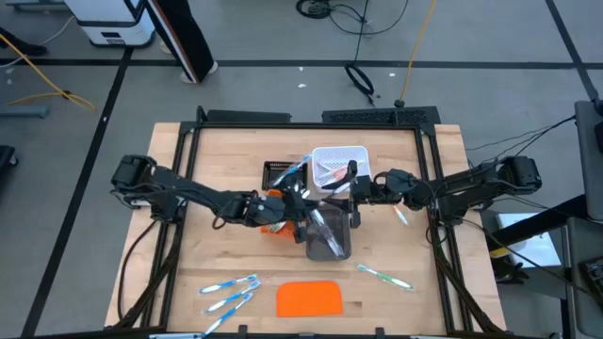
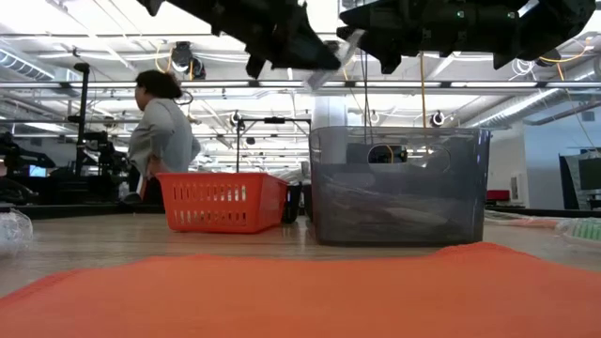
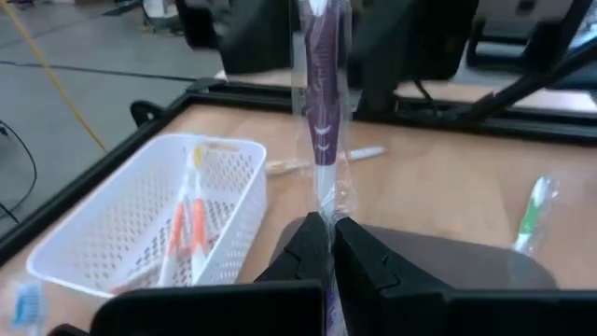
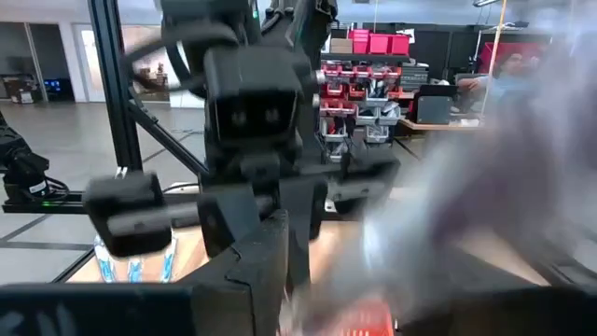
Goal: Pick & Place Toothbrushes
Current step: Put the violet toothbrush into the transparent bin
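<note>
A purple toothbrush (image 3: 322, 112) in a clear wrapper stands up from my left gripper (image 3: 331, 224), which is shut on it above the grey bin (image 2: 399, 188) at the table's middle. My right gripper (image 1: 352, 187) faces it from the right, open. Its dark fingers (image 3: 252, 37) stand on either side of the toothbrush's far end; whether they touch it I cannot tell. Blue toothbrushes (image 1: 231, 292) lie near the front edge. A green one (image 1: 384, 276) lies to the right of the bin. Orange ones (image 3: 187, 229) lie in the white basket (image 3: 112, 233). My left gripper pinches the wrapped toothbrush by its white lower stem (image 3: 324, 201) between its two fingertips. The fingers reach out nearly level, coming from the table's left. The toothbrush stretches away from the fingertips toward my right gripper, lifted clear above the grey bin.
An orange basket (image 2: 221, 202) stands left of the grey bin and a black tray (image 1: 281, 172) behind it. A flat orange slab (image 1: 309, 298) lies at the front. Another toothbrush (image 1: 400, 215) lies under the right arm. A person (image 2: 161, 127) stands in the room beyond.
</note>
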